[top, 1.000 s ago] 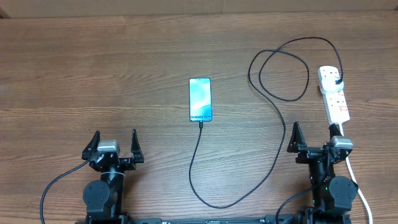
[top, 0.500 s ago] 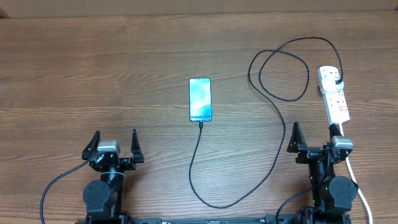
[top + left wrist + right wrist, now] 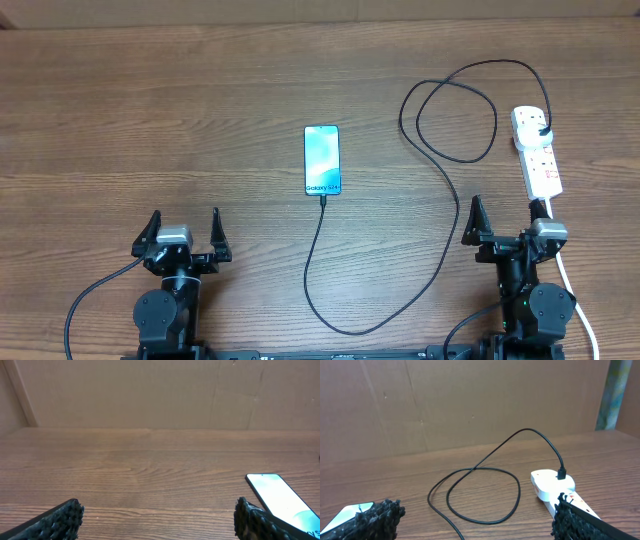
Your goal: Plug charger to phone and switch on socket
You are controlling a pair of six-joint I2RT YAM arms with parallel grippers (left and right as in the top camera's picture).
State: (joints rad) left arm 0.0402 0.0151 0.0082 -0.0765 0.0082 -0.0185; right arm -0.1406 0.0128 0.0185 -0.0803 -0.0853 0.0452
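The phone (image 3: 322, 160) lies flat mid-table with its cyan screen lit; it also shows as a phone (image 3: 280, 500) at the lower right of the left wrist view and a phone (image 3: 347, 512) corner in the right wrist view. The black charger (image 3: 440, 170) runs from the phone's near end in a long loop to its plug (image 3: 542, 130) in the white socket (image 3: 537, 152); the charger (image 3: 485, 490) loops before the socket (image 3: 552, 484). My left gripper (image 3: 184, 232) rests open near the front left. My right gripper (image 3: 506, 220) is open just in front of the socket.
The socket's white lead (image 3: 575, 295) passes beside the right arm towards the front edge. A brown cardboard wall (image 3: 150, 390) stands behind the wooden table (image 3: 150, 120). The robots' own black cables (image 3: 85, 300) hang at the front.
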